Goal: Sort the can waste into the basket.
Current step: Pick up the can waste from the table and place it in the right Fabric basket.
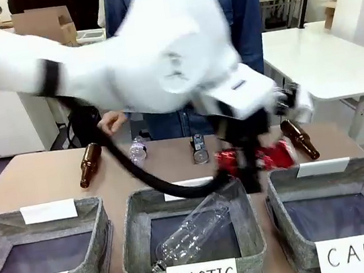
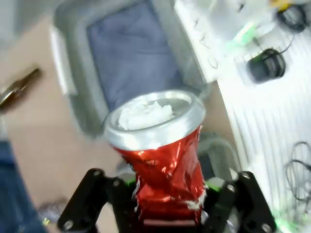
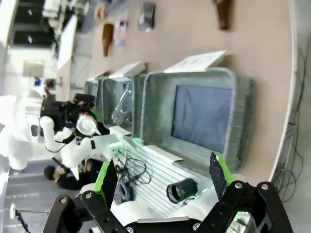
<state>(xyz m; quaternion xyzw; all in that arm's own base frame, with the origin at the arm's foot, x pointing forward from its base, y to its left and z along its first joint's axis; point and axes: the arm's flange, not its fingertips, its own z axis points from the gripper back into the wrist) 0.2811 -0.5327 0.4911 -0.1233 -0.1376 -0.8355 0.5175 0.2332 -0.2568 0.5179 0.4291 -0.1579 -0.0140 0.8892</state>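
A: Containers?
B: Three grey baskets in a row on the table (image 1: 32,181). BOTTLE basket (image 1: 105,237): bare dark base. PLASTIC basket (image 1: 133,233): one clear plastic bottle (image 1: 192,233), lying slantwise. CAN basket (image 1: 274,206): bare dark base.

A: Red can?
B: The red can (image 2: 165,165) is off the table, clamped in the left claw (image 2: 167,204), whose fingers are shut on its crushed body. In the front view it hangs by the CAN basket's far left corner. Its long axis runs across the fingers, with the silver end pointing out to one side.

A: The other claw?
B: The right claw (image 3: 163,179) is spread wide, with nothing between its pads.

A: Counts?
B: Two cans. The dark can (image 1: 199,149) sits mid-table, and its length seems to run near to far. Two brown bottles, one left (image 1: 90,165) and one right (image 1: 300,139). Two plastic bottles, counting a small one (image 1: 136,149) on the table. A person's hand (image 1: 111,123) is at the far edge.
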